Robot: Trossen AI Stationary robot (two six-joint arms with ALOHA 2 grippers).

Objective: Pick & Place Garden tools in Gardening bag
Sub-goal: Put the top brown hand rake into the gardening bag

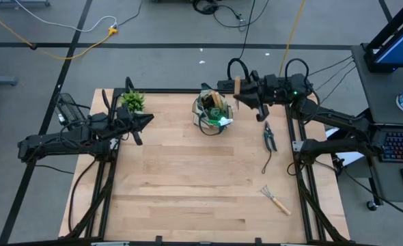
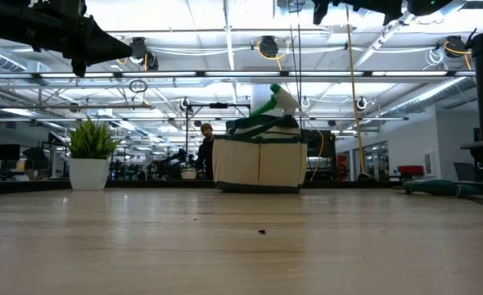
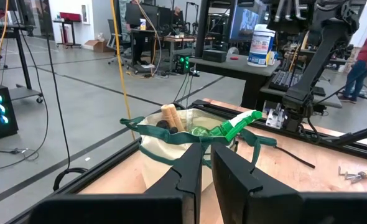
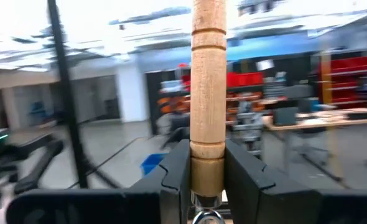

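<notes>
Beige round fabric gardening bag (image 1: 212, 113) with dark green trim sits near the far edge of the light wooden table (image 1: 188, 191), high view. Green spray bottle (image 1: 219, 121) lies in the bag's opening. Right gripper (image 1: 240, 94) is raised just beside the bag on its right, holding a wooden-handled tool (image 1: 237, 86). Teal-handled pruning shears (image 1: 269, 137) lie on the table's right side; a wooden-handled hand rake (image 1: 276, 199) lies nearer the front right corner. Left gripper (image 1: 145, 120) rests over the table's far left, close to the small green potted plant (image 1: 132, 102), well apart from the bag.

Low view: bag (image 2: 259, 162) stands upright mid-table, spray bottle's white nozzle (image 2: 284, 98) poking above the rim. Potted plant (image 2: 90, 156) at left. A person shows in the room behind.

Left wrist view: jaws of the left gripper (image 3: 206, 167) are nearly closed, only a thin gap between them and nothing gripped. Bag (image 3: 171, 146) is ahead, with a wooden handle (image 3: 171, 117) and the green bottle (image 3: 236, 126) sticking out. Rake (image 3: 360, 175) is farther off on the table.

Right wrist view: jaws of the right gripper (image 4: 207, 171) are clamped on the turned wooden handle (image 4: 207, 81), which stands upright between them.
</notes>
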